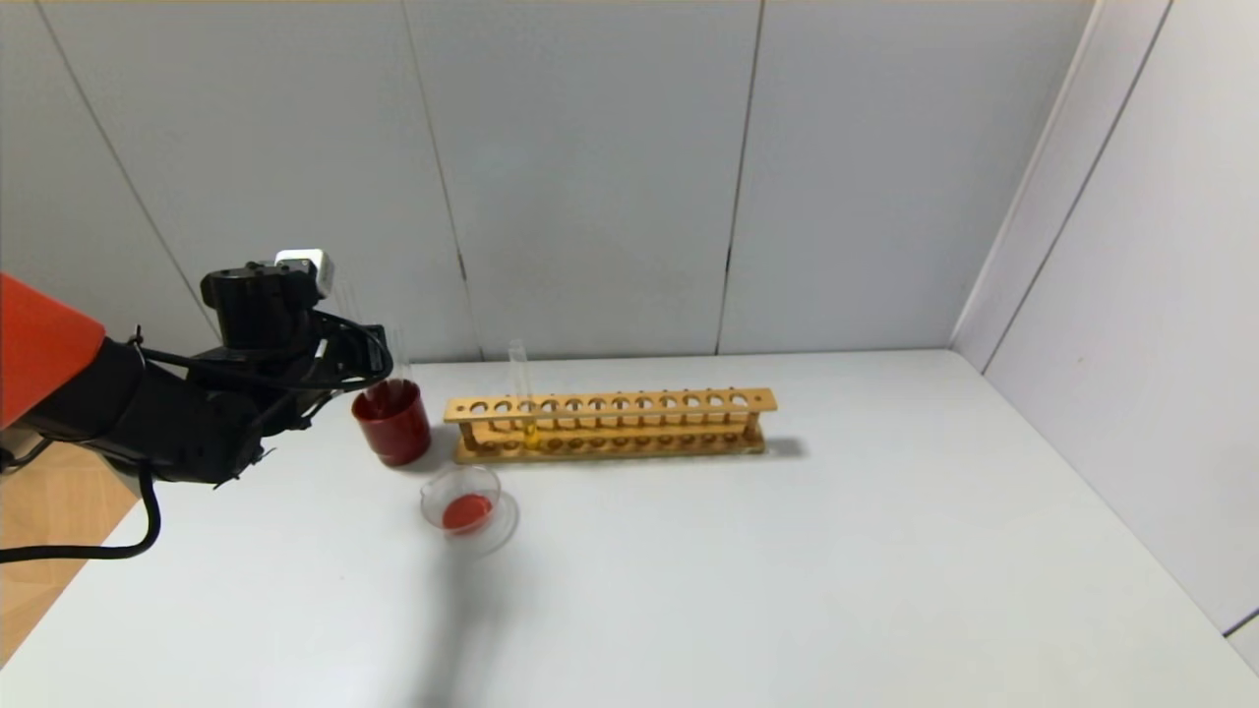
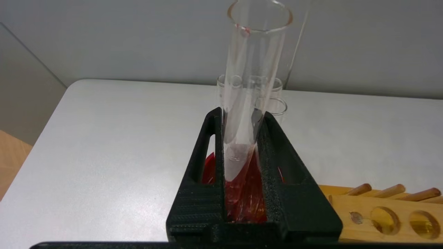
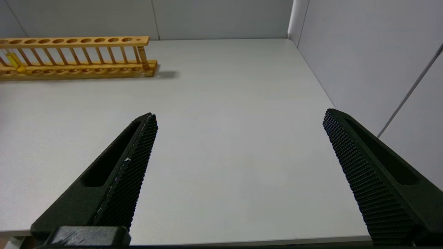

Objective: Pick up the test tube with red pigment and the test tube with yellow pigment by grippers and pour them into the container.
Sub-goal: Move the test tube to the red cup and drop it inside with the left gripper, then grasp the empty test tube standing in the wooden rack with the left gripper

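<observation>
The long wooden test-tube rack [image 1: 610, 425] stands toward the table's [image 1: 787, 570] back; the opaque round cup [image 1: 392, 423] sits just left of it, the low glass dish [image 1: 466, 509] in front of both.

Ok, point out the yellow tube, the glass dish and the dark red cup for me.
test tube with yellow pigment [image 1: 530, 433]: head view, on its yellow lower end inside the rack.
container [image 1: 433, 497]: head view, on the dish's left glass wall.
dark red cup [image 1: 393, 433]: head view, on its front side.
</observation>
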